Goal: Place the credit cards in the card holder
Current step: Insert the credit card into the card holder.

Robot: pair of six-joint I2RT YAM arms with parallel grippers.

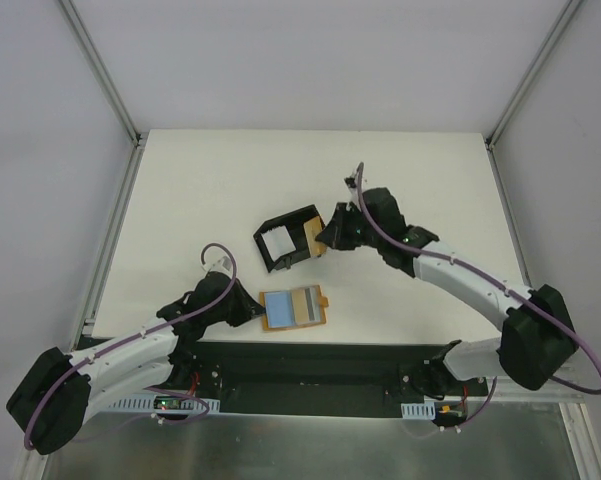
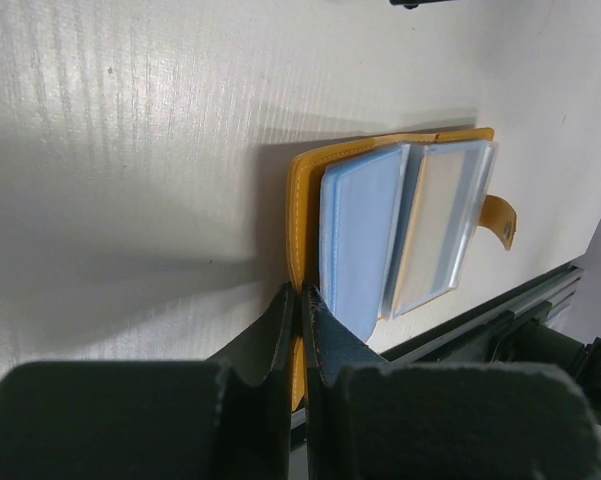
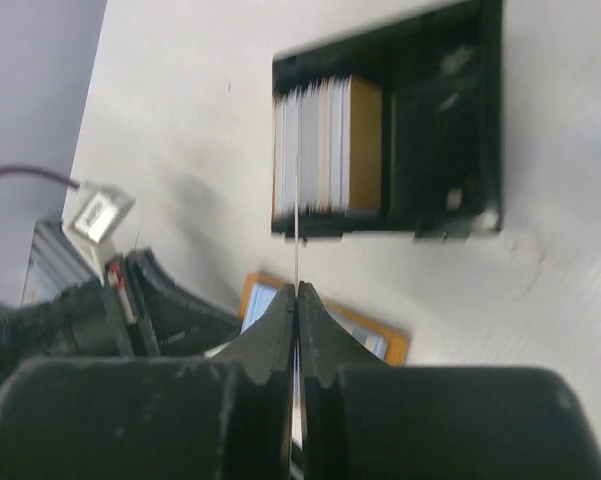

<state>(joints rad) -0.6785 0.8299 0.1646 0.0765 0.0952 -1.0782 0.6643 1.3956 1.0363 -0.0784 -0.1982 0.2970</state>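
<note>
Right pincer (image 3: 296, 295) pinched tight on a thin card (image 3: 296, 262), holder (image 3: 380, 228) lay just ahead, left pincer (image 2: 298, 300) clamped the open wallet's (image 2: 305, 180) near edge, on the table (image 2: 130, 150).

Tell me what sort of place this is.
Probably a robotics lab test cell: a white table fenced by aluminium frame posts, two black-and-white robot arms bolted along its near edge, and only staged props, a black open-topped plastic box and an orange folding wallet.

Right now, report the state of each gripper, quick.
Left gripper: closed, pinching the edge of the open wallet.
Right gripper: closed on a thin card, seen edge-on.
</note>
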